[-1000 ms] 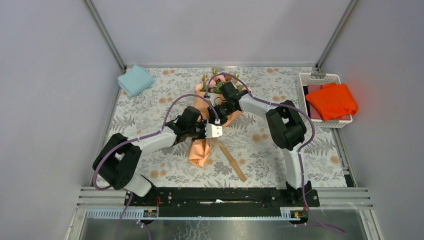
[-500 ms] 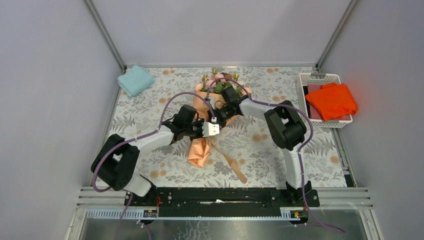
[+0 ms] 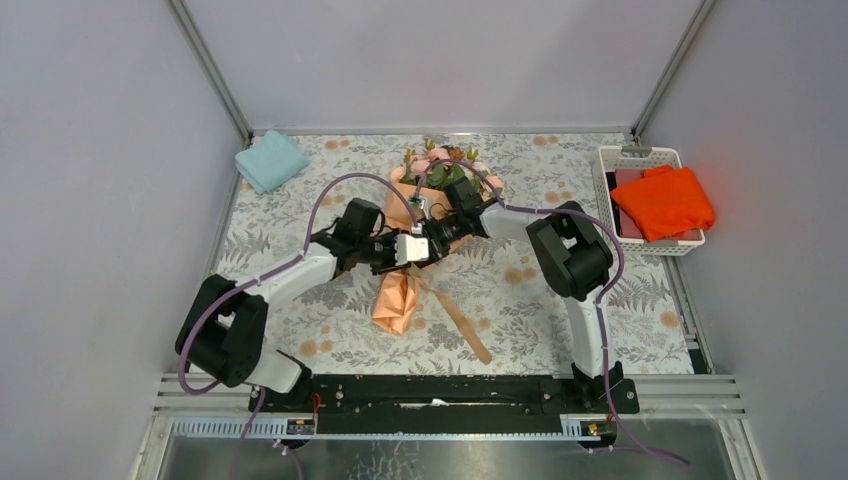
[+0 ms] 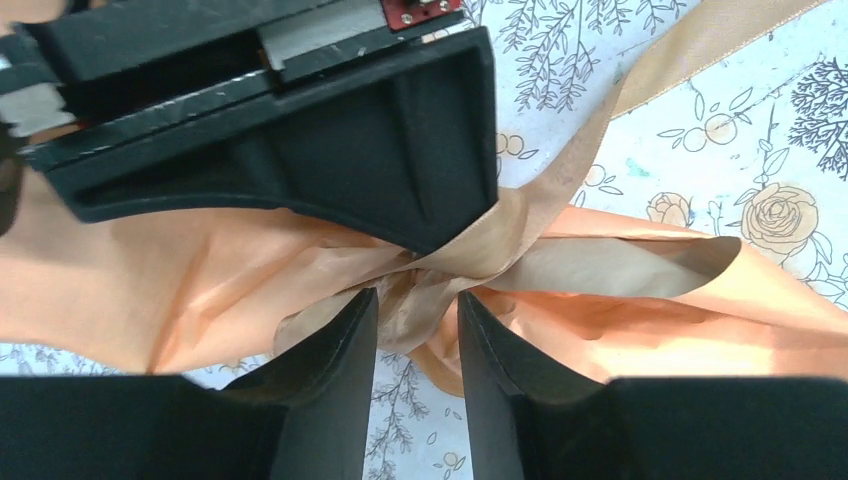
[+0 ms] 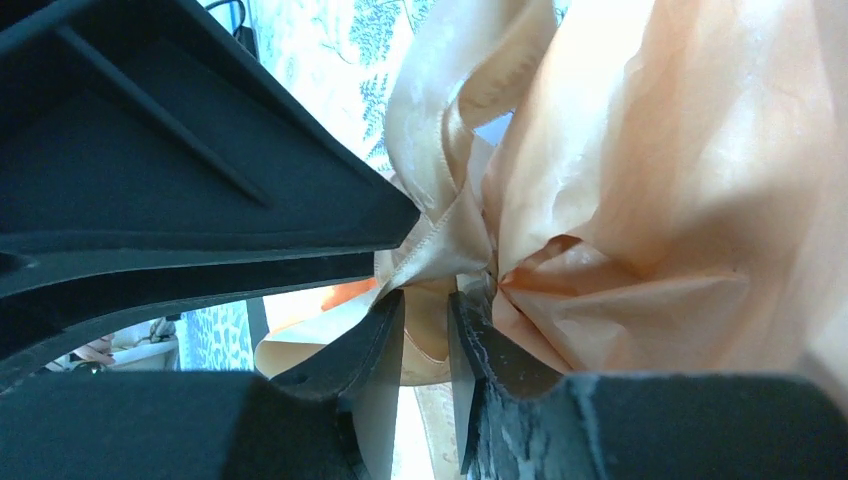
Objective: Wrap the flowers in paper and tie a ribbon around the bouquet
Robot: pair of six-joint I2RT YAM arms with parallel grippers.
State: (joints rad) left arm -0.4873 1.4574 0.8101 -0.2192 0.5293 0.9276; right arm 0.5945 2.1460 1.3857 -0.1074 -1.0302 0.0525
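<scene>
Everything here is placed against the bouquet, which lies on the table with the flowers at its far end and its tail pointing at the arm bases. Well left of the bouquet and further back is the blue cloth, not involved. The left gripper is still to the left of the bouquet's waist, so it's now almost nose to nose with the other claw. Its jaws are narrowly parted with bunched ribbon between the tips, and we cannot tell whether it pinches or only straddles. At the waist the ribbon is cinched into a knot and the paper is gathered tight under it. The right gripper is still to the right of the waist. Its jaws are a thin slit with a ribbon strand in it, and again we cannot tell if it is gripped. Right of the bouquet's tail a loose ribbon end trails on the table, same spot as before. Far right of the bouquet sits the basket holding the orange cloth. Our read: the wrap is done and the tie cinched. With both claws opening at the knot, tightening looks about over. What's left is letting go without dragging the knot loose.
</scene>
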